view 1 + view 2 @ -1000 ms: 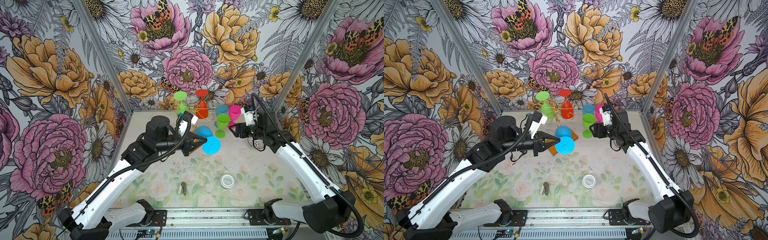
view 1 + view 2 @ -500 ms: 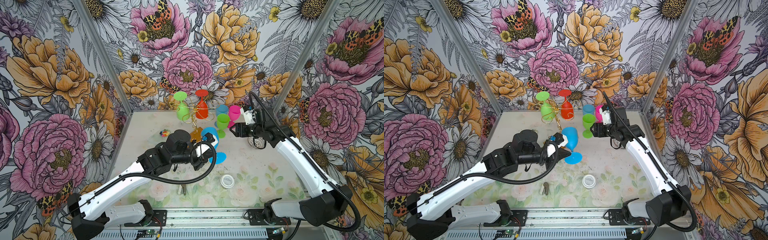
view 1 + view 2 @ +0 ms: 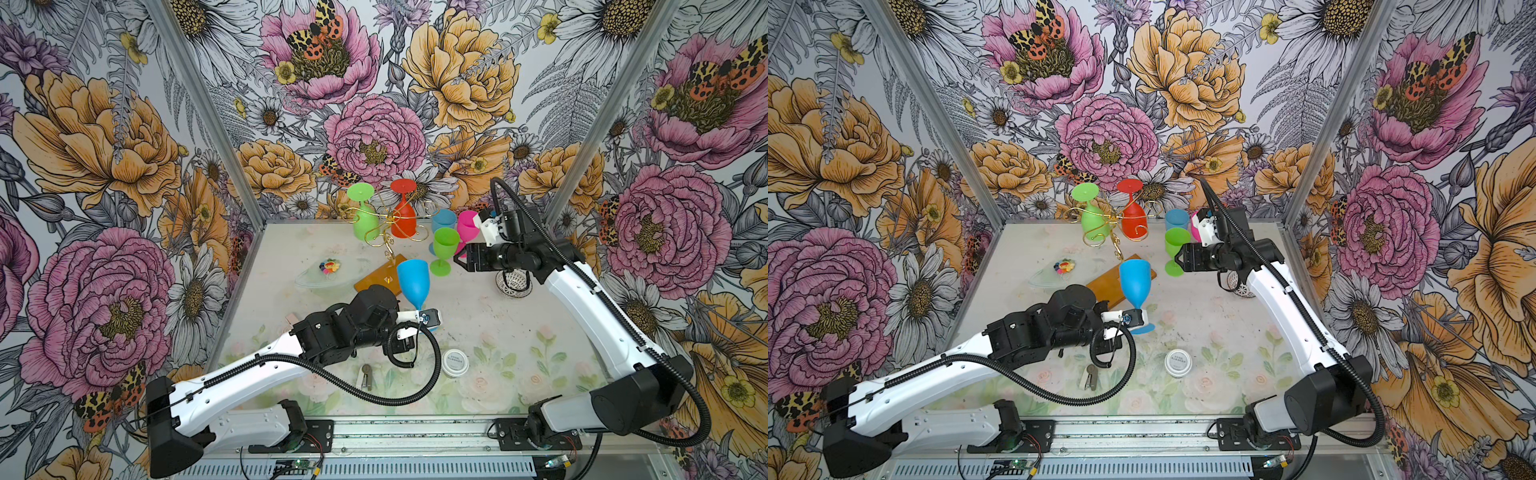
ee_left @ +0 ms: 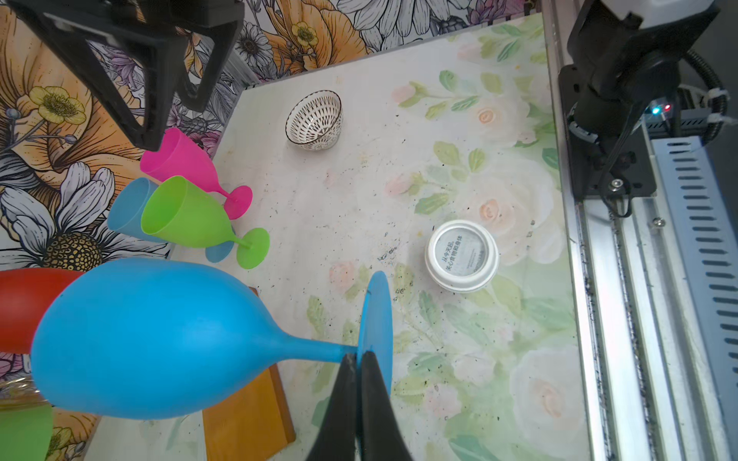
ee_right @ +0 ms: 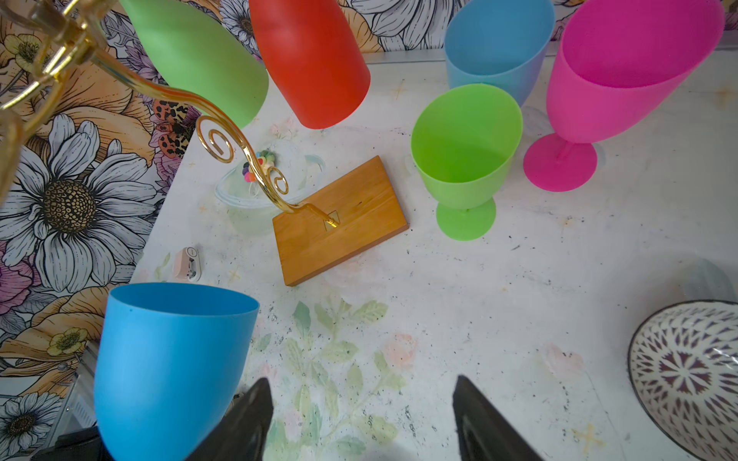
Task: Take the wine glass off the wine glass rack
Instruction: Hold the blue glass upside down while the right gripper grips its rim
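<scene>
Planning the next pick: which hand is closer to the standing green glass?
Right. The right hand hangs open just beside the standing green glass; the left hand is farther forward, shut on the blue glass by the edge of its foot.

The back wall (image 3: 374,104), the left wall (image 3: 83,187) and the right wall (image 3: 698,187) all carry the same oversized floral paper: pink peonies, orange-yellow blooms, white daisies and grey ferns on a pale ground. Spotted orange-and-black moths (image 3: 316,37) sit in some of the flowers. The walls meet at slim grey metal posts (image 3: 201,104) that lean outward in both top views. The worktop (image 3: 519,332) is whitish, with faint roses and green leaves printed toward its near edge, and it is peppered with small dark specks. Along that edge runs a silvery metal rail (image 3: 415,434), with a slotted grille (image 3: 374,471) below it. The light is soft and even, and shadows on the worktop are weak.
</scene>
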{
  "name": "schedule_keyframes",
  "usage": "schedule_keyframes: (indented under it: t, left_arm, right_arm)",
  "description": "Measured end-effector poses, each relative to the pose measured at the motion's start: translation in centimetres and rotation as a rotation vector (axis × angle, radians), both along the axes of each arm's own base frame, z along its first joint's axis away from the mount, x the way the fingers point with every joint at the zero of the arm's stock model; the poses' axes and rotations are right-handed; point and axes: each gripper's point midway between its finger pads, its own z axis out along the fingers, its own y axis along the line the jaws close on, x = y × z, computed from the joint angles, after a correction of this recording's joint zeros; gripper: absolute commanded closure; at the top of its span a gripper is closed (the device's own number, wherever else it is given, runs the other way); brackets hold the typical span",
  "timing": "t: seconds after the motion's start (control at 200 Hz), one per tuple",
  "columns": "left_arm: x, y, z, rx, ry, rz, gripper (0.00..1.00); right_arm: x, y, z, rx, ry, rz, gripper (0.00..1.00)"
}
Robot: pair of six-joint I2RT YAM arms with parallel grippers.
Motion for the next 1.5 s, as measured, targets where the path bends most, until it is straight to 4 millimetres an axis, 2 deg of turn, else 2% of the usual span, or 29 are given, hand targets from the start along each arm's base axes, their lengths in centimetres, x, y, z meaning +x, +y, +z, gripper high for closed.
schedule_keyframes:
  t: [0.155,0.38,0.48,0.681,1.051,1.501]
  left_arm:
    - [0.0,0.5,-1.3,0.085,-0.096,-0.023,1.0]
    - [-0.6,1.1,-4.6,0.234,-0.242,-0.091,1.0]
    - [-0.3,1.4,-5.4,0.281,-0.299,-0.1,1.0]
    - [0.7,1.5,-5.8,0.331,-0.434,-0.103,1.0]
    - [1.1,1.6,-6.9,0.416,-0.661,-0.145,1.0]
    - [1.5,1.3,-5.9,0.453,-0.801,-0.152,1.0]
  right_arm:
    - [0.2,0.7,0.2,0.023,0.025,0.026,0.28]
    - [0.3,1.8,0.7,0.067,0.05,0.071,0.28]
    - [0.1,2.3,0.9,0.089,0.067,0.095,0.28]
    - [-0.8,3.2,1.4,0.139,0.093,0.145,0.28]
    - [-1.4,4.5,1.7,0.195,0.135,0.208,0.29]
    - [-1.4,4.9,0.7,0.199,0.172,0.225,0.32]
